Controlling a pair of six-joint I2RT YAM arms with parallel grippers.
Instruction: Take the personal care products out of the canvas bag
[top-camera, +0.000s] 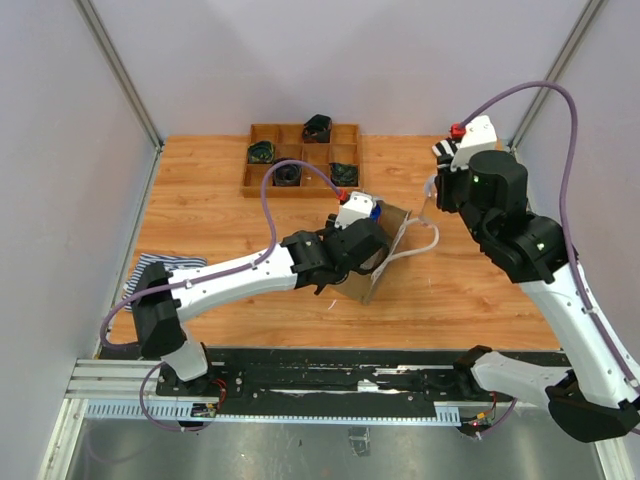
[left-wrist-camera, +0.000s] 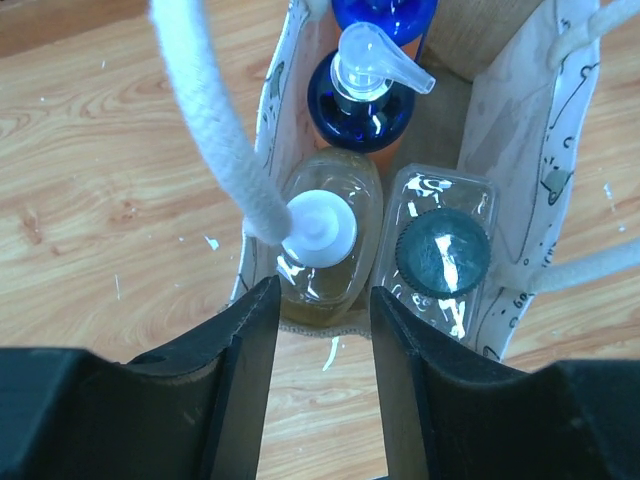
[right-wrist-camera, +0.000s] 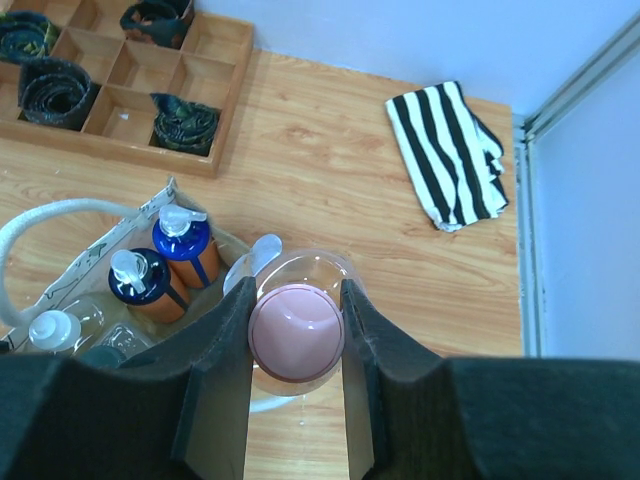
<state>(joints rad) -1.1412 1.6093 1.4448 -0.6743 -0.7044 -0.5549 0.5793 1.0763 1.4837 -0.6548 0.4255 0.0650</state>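
pink-capped peach bottle (right-wrist-camera: 296, 335) sat clamped in right gripper (right-wrist-camera: 297, 292); left gripper (left-wrist-camera: 320, 300), jaws parted, needed centring over white-capped clear bottle (left-wrist-camera: 322, 230).

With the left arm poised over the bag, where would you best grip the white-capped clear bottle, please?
By its white cap, from straight above: the clear bottle stands upright between the canvas bag wall and teal-capped bottle, leaving only its top free. Mind the rope handle.

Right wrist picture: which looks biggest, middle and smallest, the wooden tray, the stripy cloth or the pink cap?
1. wooden tray, even cut off by the edge.
2. stripy cloth.
3. pink cap, enlarged by sitting nearest the camera.
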